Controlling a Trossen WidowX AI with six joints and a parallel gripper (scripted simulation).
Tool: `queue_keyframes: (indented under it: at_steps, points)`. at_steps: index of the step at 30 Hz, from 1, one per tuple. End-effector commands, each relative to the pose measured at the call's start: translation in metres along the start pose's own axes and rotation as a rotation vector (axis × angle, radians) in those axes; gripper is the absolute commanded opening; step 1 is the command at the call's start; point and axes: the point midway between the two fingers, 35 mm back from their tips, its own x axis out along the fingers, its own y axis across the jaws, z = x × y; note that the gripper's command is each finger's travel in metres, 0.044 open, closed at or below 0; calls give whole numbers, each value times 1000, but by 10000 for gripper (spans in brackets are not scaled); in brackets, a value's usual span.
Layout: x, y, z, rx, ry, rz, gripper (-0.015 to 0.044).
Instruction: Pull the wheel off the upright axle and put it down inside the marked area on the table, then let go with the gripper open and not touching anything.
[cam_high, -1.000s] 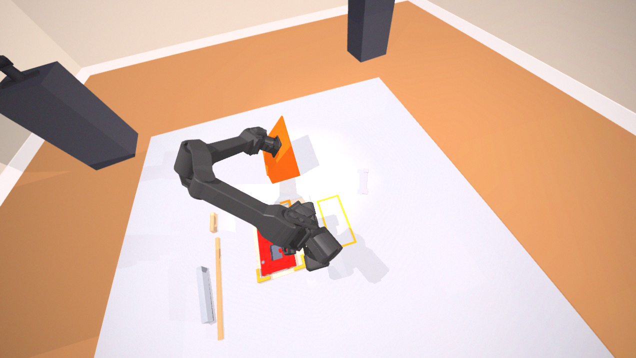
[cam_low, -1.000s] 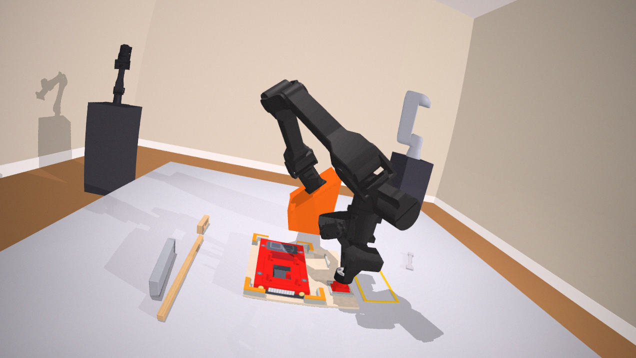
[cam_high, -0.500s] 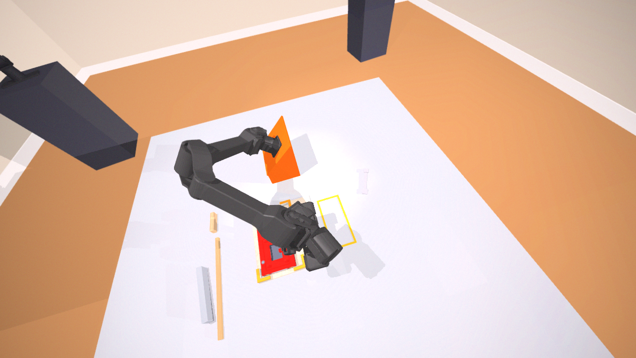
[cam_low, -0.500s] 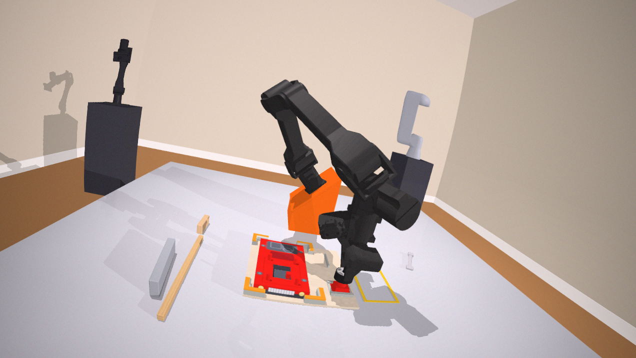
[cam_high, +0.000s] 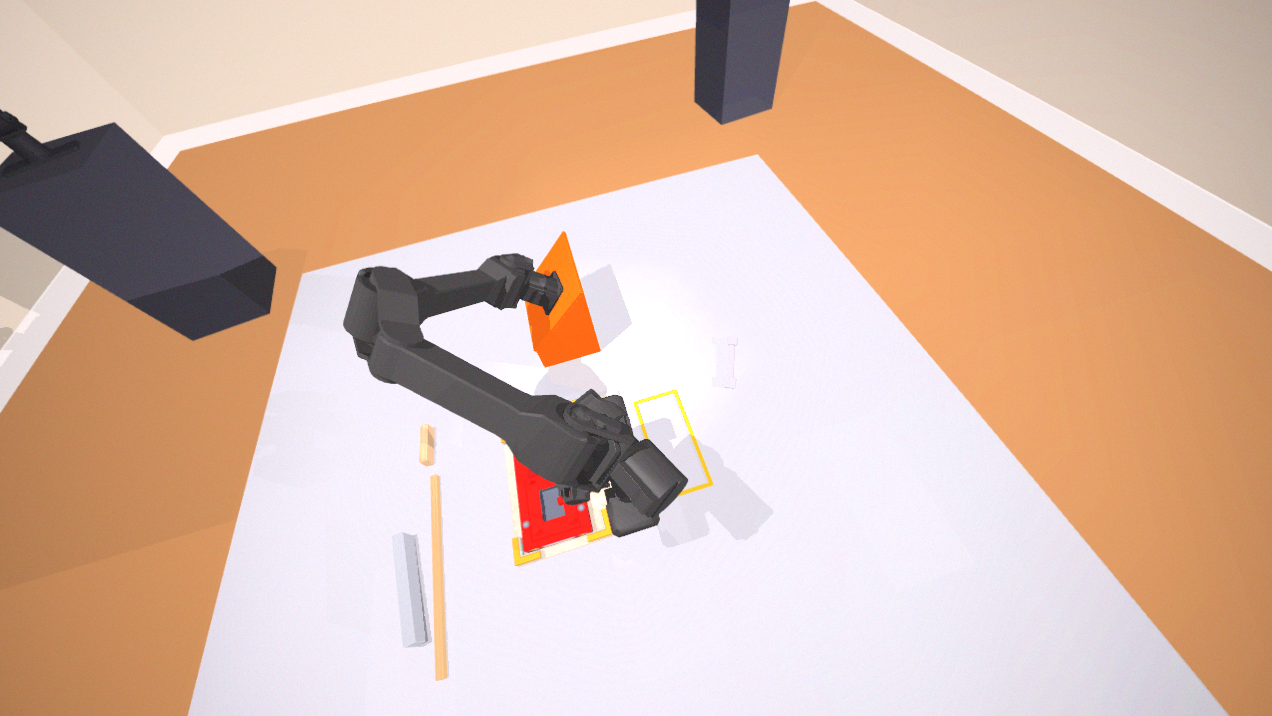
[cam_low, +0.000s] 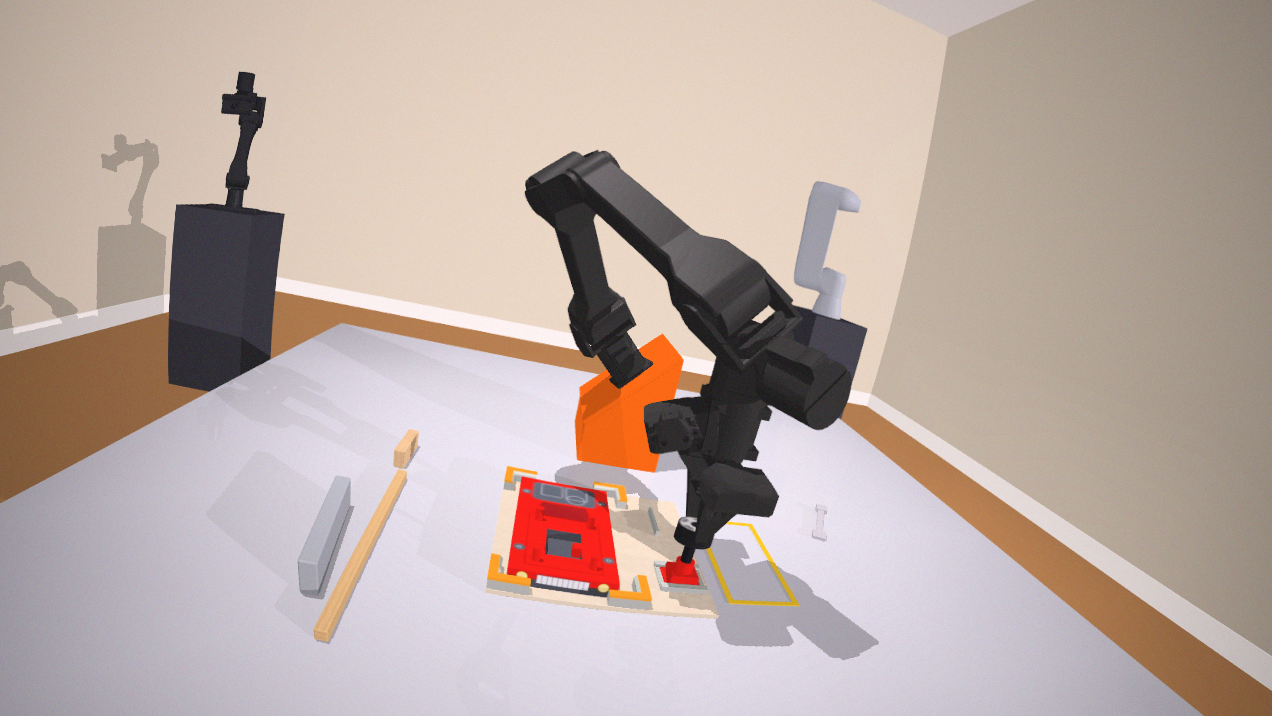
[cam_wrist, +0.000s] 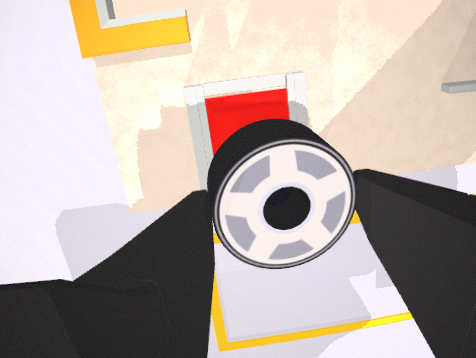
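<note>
Wheel (cam_wrist: 282, 207) clamped in gripper (cam_wrist: 285, 220) above axle (cam_low: 686, 562)

Lighting bright in all three views, colours flat, edges crisp, no blur. Top view: washed-out bright patch on the table (cam_high: 801, 533) just right of the orange block (cam_high: 562, 306). Arm (cam_low: 676, 257) throws several soft overlapping grey shadows across the table toward its near right side, so more than one light source overhead. Faint robot-shaped shadows on the far left wall. Wrist view: black fingers nearly featureless, wheel (cam_wrist: 285, 206) sharp. Exterior view: straight lines bow slightly toward the frame edges
</note>
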Motion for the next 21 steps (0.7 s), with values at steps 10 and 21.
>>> queue_keyframes:
  at_steps: [10,21]
  points:
    - [-34,1,0,2,7,18,0]
    - [-39,-19,-36,-20,5,23,0]
